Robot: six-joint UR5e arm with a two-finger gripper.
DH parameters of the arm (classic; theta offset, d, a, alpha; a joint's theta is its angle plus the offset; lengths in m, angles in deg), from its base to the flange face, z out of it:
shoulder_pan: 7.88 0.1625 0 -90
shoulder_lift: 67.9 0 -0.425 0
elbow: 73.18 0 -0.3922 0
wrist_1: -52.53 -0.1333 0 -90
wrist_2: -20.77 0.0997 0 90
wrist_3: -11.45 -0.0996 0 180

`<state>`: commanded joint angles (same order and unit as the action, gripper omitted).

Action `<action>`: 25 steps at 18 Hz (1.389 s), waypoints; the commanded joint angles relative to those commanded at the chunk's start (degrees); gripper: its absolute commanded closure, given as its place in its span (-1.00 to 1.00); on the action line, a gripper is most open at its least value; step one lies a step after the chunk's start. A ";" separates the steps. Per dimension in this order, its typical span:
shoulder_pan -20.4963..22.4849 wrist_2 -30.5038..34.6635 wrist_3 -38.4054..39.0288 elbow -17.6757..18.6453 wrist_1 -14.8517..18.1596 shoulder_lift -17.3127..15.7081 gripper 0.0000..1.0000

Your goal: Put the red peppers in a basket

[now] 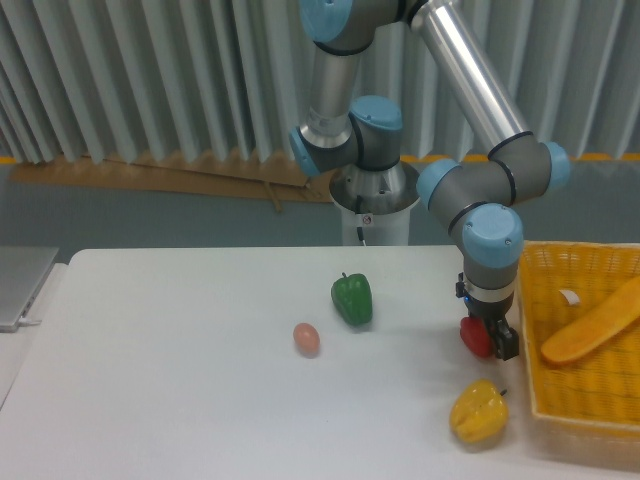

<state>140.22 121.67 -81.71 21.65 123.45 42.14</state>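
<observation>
The red pepper [474, 337] is small and glossy, and it sits between the fingers of my gripper [485, 338], which is shut on it just above the table. Its right side is hidden behind a black finger [503, 343]. The yellow-orange basket [528, 330] with mesh walls stands at the right edge of the table, its left rim a short way right of the gripper.
A yellow pepper [478, 412] lies just below the gripper, near the basket's front corner. A green pepper [352, 298] and a small pink egg-shaped object [306, 338] rest mid-table. Inside the basket lie an orange elongated vegetable [590, 324] and a small white item [569, 296].
</observation>
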 joint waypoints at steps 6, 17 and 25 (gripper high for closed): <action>-0.18 -0.18 0.26 0.09 0.26 -0.97 0.04; -0.97 0.00 0.70 0.70 -2.71 0.79 -1.00; -1.23 0.00 0.79 3.60 -8.17 1.40 -1.00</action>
<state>138.99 121.67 -80.92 25.25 115.28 43.55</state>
